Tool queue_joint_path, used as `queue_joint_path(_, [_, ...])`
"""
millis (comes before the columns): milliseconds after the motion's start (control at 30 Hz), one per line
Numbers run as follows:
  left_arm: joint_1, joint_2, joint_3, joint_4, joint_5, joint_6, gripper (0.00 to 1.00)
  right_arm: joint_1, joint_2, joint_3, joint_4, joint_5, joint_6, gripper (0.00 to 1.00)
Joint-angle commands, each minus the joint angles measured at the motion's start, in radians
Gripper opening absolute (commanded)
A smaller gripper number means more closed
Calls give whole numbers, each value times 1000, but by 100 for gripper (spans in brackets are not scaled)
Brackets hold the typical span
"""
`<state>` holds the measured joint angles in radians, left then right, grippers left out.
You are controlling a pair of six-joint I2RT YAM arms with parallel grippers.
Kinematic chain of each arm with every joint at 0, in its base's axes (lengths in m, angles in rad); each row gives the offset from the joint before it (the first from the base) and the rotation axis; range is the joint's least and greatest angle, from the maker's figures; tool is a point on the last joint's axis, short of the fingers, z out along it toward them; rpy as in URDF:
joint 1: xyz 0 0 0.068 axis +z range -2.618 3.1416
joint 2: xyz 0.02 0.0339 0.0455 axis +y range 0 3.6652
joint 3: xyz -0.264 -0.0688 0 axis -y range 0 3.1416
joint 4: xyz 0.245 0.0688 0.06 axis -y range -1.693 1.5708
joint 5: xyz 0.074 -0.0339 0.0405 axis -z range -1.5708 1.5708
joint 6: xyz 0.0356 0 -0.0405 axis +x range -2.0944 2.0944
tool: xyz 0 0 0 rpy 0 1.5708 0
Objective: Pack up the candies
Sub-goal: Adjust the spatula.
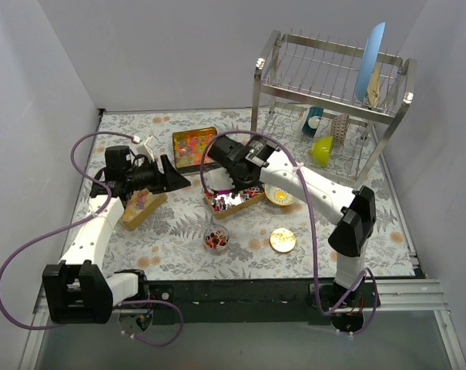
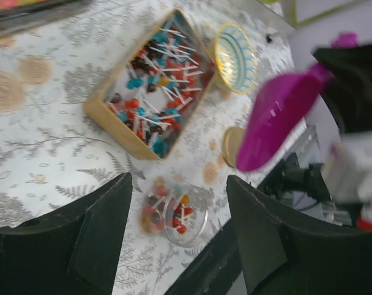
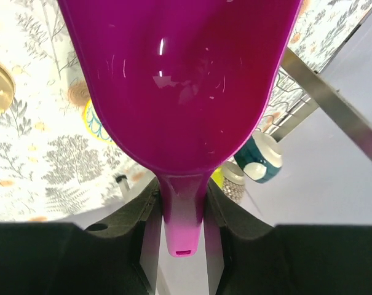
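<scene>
- Left end effector (image 1: 173, 176), seen from above, hangs over the surface (image 1: 179, 231), near a tray (image 1: 252, 205) of candies (image 1: 231, 202).
- Left wrist: its fingers (image 2: 106, 227) stand apart above a glass bowl (image 2: 195, 224).
- Right wrist: right end effector (image 3: 182, 212) is clamped on a purple scoop (image 3: 179, 80).

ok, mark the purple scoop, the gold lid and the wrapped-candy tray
purple scoop (image 3: 179, 80), right wrist view, middle of its bowl
gold lid (image 1: 283, 240), top external view, centre of its face
wrapped-candy tray (image 2: 114, 131), left wrist view, its near side wall
</scene>
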<state>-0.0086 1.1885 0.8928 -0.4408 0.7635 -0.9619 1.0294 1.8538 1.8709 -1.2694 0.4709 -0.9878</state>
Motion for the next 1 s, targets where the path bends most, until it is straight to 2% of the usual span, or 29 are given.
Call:
queue_joint_path(0, [4,-105,-51,11,263,55,63,-43,53,115,-16,-178,73,1])
queue_joint_path(267, [-36,-12,-22,51,243,-58,61,-45,105,177,22,-236,64,1])
queue_joint_path(500, [-41,63,15,47,204,-72,53,-43,99,217,54,-256,67,1])
queue_joint_path(600, [-41,75,14,48,210,-74,41,-45,82,226,73,-287,80,1])
queue_joint_path(633, [-41,85,14,50,221,-74,33,-45,76,226,74,-314,78,1])
queue_joint_path(733, [-39,102,18,66,285,-72,23,-46,32,177,93,-369,78,1])
queue_joint_path(900, [-27,178,6,68,548,-52,0,-54,-93,-11,180,-480,72,1])
queue_joint_path(933, [-27,201,14,35,571,-28,0,-67,-105,-28,183,-517,71,1])
queue_joint_path(967, [-27,221,24,-11,595,62,0,-80,-134,-47,194,-564,72,1])
